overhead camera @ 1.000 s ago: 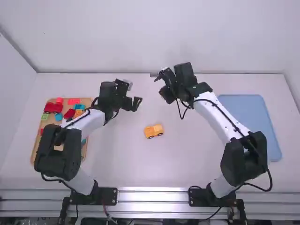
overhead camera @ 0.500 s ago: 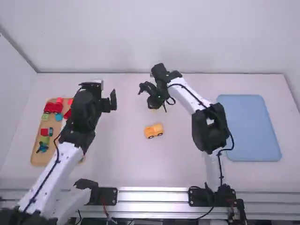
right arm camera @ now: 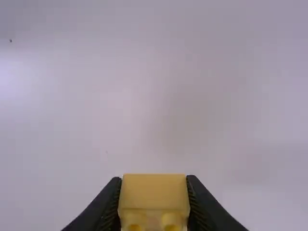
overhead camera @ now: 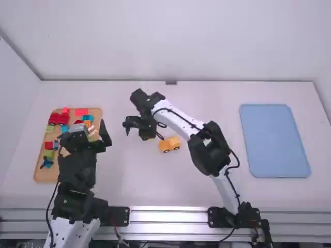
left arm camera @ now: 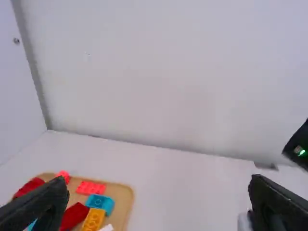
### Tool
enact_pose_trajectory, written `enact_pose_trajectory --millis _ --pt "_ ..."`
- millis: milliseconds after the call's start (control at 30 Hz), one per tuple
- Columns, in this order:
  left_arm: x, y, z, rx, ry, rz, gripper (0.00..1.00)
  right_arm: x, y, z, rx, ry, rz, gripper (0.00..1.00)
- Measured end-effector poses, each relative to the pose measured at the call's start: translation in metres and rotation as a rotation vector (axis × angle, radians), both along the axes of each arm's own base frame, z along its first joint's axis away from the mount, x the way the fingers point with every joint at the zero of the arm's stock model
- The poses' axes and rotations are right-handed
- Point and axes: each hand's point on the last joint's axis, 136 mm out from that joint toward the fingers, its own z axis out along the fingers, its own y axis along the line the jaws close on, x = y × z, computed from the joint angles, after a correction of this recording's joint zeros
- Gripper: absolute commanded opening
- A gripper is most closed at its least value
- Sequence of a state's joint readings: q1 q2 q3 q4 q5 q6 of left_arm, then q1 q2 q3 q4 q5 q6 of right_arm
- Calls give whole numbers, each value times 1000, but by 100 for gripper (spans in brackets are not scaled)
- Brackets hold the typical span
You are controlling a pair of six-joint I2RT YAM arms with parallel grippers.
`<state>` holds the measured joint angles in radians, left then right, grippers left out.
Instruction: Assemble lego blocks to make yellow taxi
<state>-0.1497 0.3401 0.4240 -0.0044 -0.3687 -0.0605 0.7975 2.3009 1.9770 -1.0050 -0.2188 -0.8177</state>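
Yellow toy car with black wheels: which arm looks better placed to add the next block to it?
Probably the right: the right gripper holds a yellow studded block close to the car. The left gripper stands open, over by the tan tray of loose blocks.

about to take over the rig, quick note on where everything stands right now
Left claw: open, empty, by the wooden tray of loose blocks.
Right claw: shut on a yellow block, held left of the car.
Done: yellow car on wheels, standing mid-table.
Left: the held block isn't on the car; it probably goes on top. The blue tray may be for the finished taxi.
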Motion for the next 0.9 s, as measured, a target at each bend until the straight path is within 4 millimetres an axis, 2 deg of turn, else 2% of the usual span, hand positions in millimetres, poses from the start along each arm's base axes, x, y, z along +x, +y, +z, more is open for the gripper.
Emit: enact_pose_trajectory --millis 200,300,333,500,533,567,600,633,667,833,900 --pt "-1 1 -10 7 43 3 99 -22 3 -53 -159 -9 66 1" --pt "0 1 -12 8 52 3 99 -26 4 -62 -186 -21 84 4" --pt "0 1 -13 9 56 3 99 -27 5 -62 -189 -29 88 7" --pt "1 0 -15 10 63 3 99 -26 7 -62 -191 -41 84 9" --pt "1 0 -15 10 63 3 99 -24 9 -62 -184 -48 71 15" --pt "1 0 -16 10 67 3 99 -22 10 -62 -177 -52 60 37" --pt "1 0 -17 11 71 3 99 -20 9 -62 -177 -52 46 63" --pt "1 0 -17 11 73 3 99 -19 9 -62 -176 -52 43 79" --pt "1 0 -18 12 76 3 99 -18 8 -62 -176 -50 37 100" --pt "0 1 -20 13 84 3 99 -10 -3 -61 -204 -55 27 99" --pt "0 1 -20 13 84 3 99 -10 -12 -55 -228 -31 18 98"
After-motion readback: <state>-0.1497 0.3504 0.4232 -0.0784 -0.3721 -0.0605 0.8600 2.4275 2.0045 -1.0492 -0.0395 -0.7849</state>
